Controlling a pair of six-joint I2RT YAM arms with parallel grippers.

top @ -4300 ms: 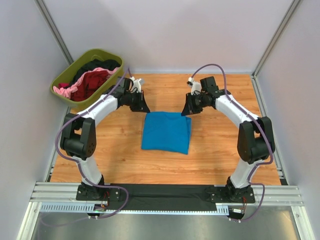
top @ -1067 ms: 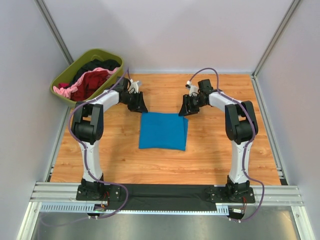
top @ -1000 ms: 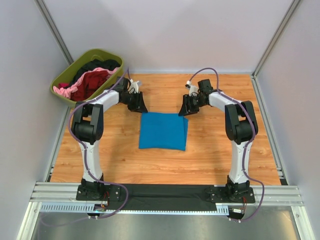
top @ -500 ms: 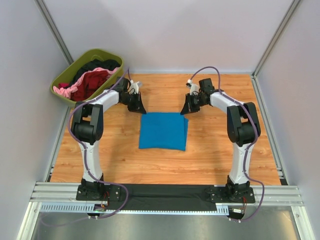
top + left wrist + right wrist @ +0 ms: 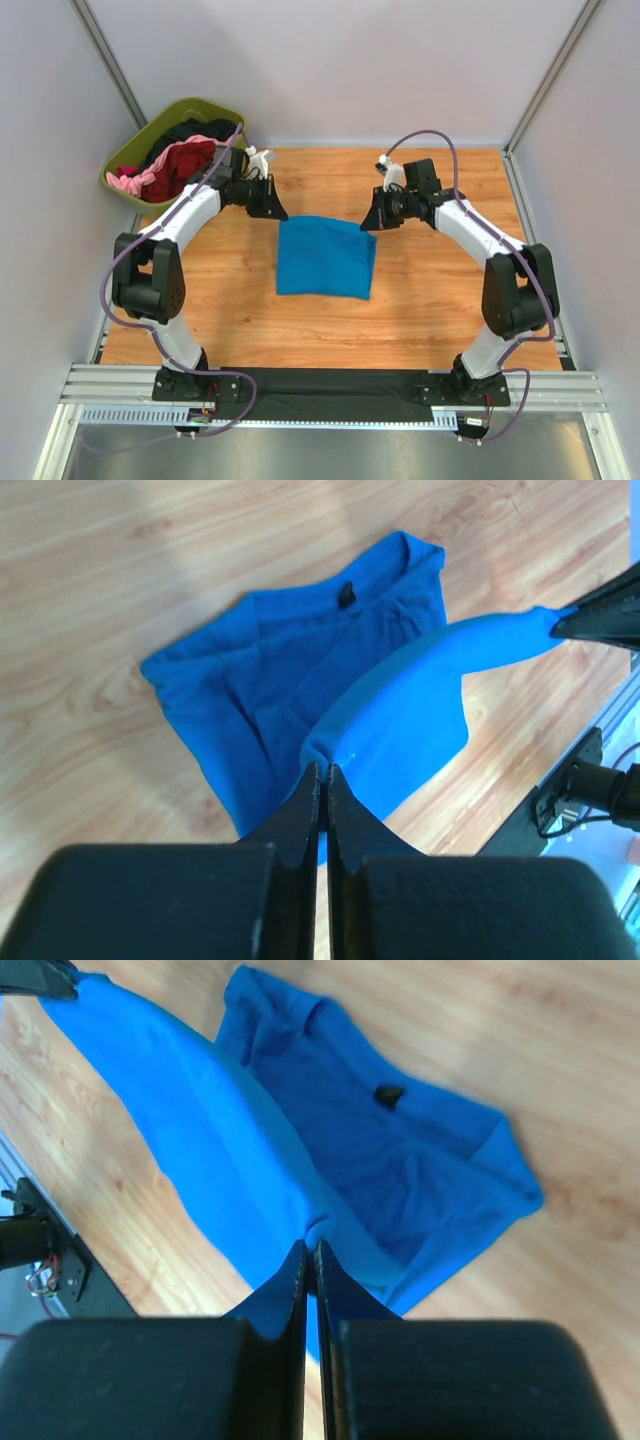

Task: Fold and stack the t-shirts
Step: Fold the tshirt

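The wooden table (image 5: 440, 300) fills most of the overhead view. At its far left corner stands an olive-green tub (image 5: 128, 158), heaped with other t-shirts (image 5: 185, 160) in dark red, pink and black.

The blue t-shirt (image 5: 325, 260) lies mid-table between the two arms, already folded down to a rough rectangle. Its far edge is raised off the wood, while the near part rests flat.

The left gripper (image 5: 322, 780) has its fingers pressed together on a pinch of cloth at the far left corner. The right gripper (image 5: 310, 1255) pinches the far right corner the same way. In both wrist views the held layer sags in a curve between the two pinch points.

The cloth looks light, soft and limp, so it will likely droop and wrinkle unless the corners move evenly. The corners of the fold edge seem the right places to hold, though thin fabric could slip from such narrow tips.

A small dark tag (image 5: 346, 594) sits inside the collar; no writing on it can be read.
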